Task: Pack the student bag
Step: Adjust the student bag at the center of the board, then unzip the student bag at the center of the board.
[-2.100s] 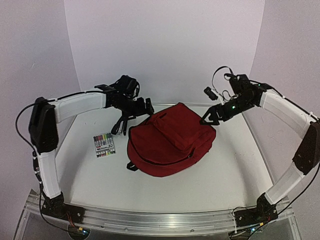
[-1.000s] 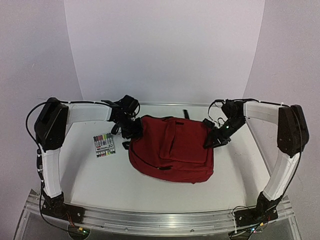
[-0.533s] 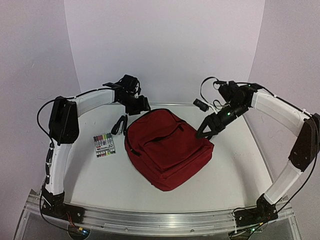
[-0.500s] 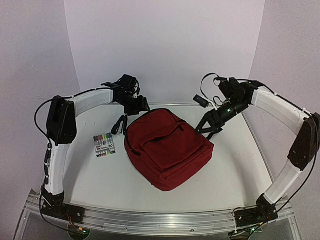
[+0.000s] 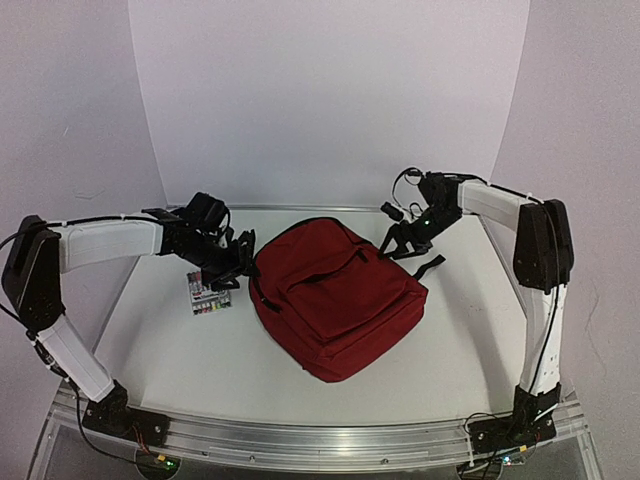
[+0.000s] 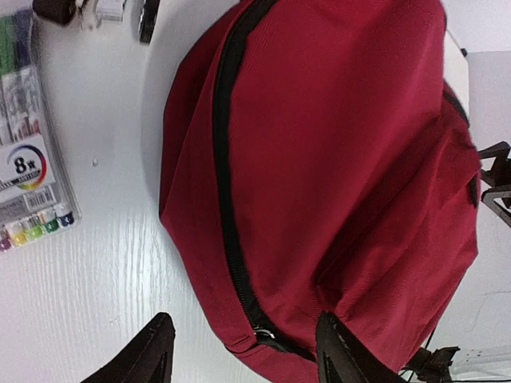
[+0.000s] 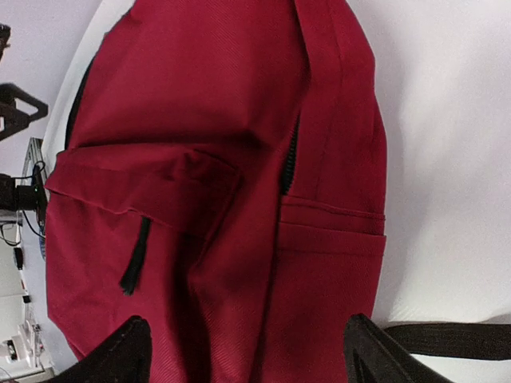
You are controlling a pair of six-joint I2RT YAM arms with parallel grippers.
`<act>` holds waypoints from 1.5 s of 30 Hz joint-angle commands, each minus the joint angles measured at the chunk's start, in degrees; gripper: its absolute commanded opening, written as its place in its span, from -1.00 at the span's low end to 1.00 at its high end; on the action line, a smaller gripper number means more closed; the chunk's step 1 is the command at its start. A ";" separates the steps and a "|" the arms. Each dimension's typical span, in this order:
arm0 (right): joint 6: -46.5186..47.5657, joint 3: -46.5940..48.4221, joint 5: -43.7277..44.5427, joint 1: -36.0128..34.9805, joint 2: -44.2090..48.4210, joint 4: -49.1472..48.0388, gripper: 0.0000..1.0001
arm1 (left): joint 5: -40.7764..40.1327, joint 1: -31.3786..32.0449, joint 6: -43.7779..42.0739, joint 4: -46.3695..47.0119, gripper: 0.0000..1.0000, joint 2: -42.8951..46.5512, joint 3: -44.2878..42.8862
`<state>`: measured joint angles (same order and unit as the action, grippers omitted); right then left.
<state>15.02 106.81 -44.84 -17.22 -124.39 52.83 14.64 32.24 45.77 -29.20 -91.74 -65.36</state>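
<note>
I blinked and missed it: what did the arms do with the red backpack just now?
Both end effectors let go of the dark red fabric backpack, now flat on the white table. The left end effector swung low beside its left edge; the right end effector dropped to its far corner. The clear marker pack stayed put.

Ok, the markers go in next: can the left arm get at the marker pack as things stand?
Likely yes: the left gripper is open close beside the marker pack, which lies uncovered, apart from the student bag.
</note>
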 commanded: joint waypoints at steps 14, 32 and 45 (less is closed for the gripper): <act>-6.37 -37.73 -10.27 -6.55 26.07 -8.83 0.00 | 4.65 0.33 -10.47 -2.14 -0.47 -31.01 -35.97; -10.12 -28.19 -9.01 2.40 22.89 -8.29 0.58 | 6.90 15.44 -20.64 -11.89 0.04 -22.81 -42.63; -14.58 -32.74 -10.99 0.45 20.50 -11.89 0.54 | 10.37 21.64 -21.62 -16.77 -0.06 -38.46 -59.70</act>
<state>1.46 75.57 -55.15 -15.63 -103.56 42.62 24.89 54.34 24.98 -43.80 -128.07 -118.96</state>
